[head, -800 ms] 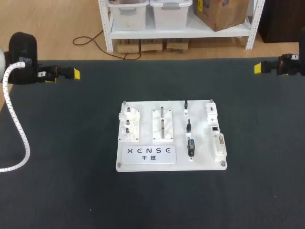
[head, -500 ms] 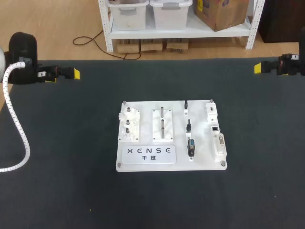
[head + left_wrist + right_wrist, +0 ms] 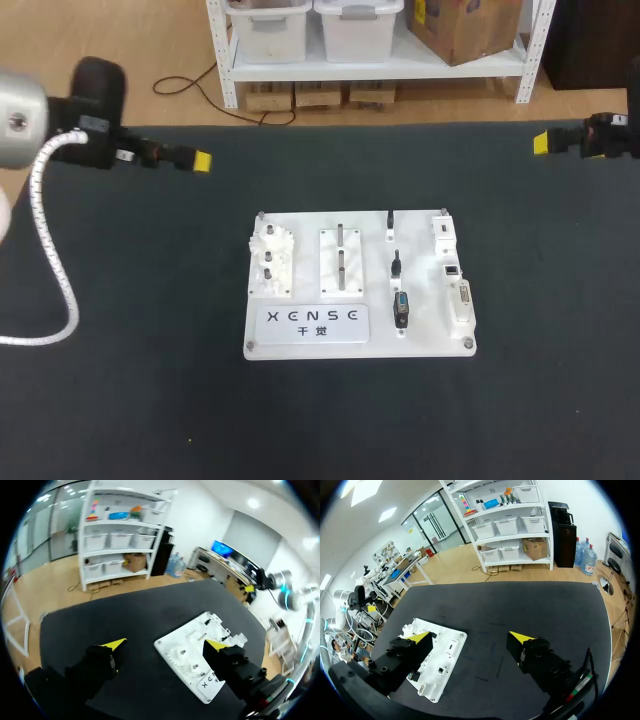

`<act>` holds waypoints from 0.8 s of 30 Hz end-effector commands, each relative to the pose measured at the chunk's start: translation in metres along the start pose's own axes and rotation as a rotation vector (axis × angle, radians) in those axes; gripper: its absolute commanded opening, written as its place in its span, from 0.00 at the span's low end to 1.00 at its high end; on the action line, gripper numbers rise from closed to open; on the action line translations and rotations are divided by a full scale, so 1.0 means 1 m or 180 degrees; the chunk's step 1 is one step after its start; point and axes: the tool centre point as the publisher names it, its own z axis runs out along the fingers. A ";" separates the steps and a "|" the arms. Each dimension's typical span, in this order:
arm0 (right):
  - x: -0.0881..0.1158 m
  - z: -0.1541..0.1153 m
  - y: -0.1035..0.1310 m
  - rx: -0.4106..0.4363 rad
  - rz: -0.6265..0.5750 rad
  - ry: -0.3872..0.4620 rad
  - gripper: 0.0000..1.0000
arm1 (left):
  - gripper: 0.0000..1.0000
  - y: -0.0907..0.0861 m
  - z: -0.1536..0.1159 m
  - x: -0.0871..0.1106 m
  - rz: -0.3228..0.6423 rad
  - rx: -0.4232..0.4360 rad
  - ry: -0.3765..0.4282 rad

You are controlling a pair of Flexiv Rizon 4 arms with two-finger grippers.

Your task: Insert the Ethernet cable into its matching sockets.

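Observation:
A white practice board (image 3: 360,335) lies flat in the middle of the black table. Its right column carries small white socket blocks (image 3: 452,270); beside them stand short black plugs (image 3: 401,308). I cannot make out an Ethernet cable among them. My left gripper (image 3: 200,161) hovers over the far left of the table, well clear of the board, and in the left wrist view this gripper (image 3: 165,644) is open and empty with the board (image 3: 190,655) ahead of it. My right gripper (image 3: 541,142) hangs at the far right edge; in its own view the gripper (image 3: 470,636) is open and empty, the board (image 3: 437,660) ahead beside one finger.
The board also holds a white gear block (image 3: 272,258), a slotted plate (image 3: 341,262) and a printed label plate (image 3: 314,321). Black table mat (image 3: 150,400) surrounds the board on all sides. A white ribbed hose (image 3: 50,270) trails from my left arm.
My left arm has swung to the right and slightly forward, bringing its gripper nearer the board. The right arm and the board have not moved.

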 end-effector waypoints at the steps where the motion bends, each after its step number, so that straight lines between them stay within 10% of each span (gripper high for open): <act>1: 0.000 -0.001 0.001 0.0010 0.0000 0.0001 1.00 | 1.00 -0.010 0.025 0.003 0.1090 0.1206 -0.0150; 11: 0.000 -0.001 0.001 0.0010 0.0000 0.0001 1.00 | 1.00 -0.060 0.053 0.021 0.2009 0.1712 -0.0222; 24: 0.000 -0.001 0.001 0.0010 0.0000 0.0001 1.00 | 1.00 -0.098 0.074 0.047 0.2418 0.1879 -0.0320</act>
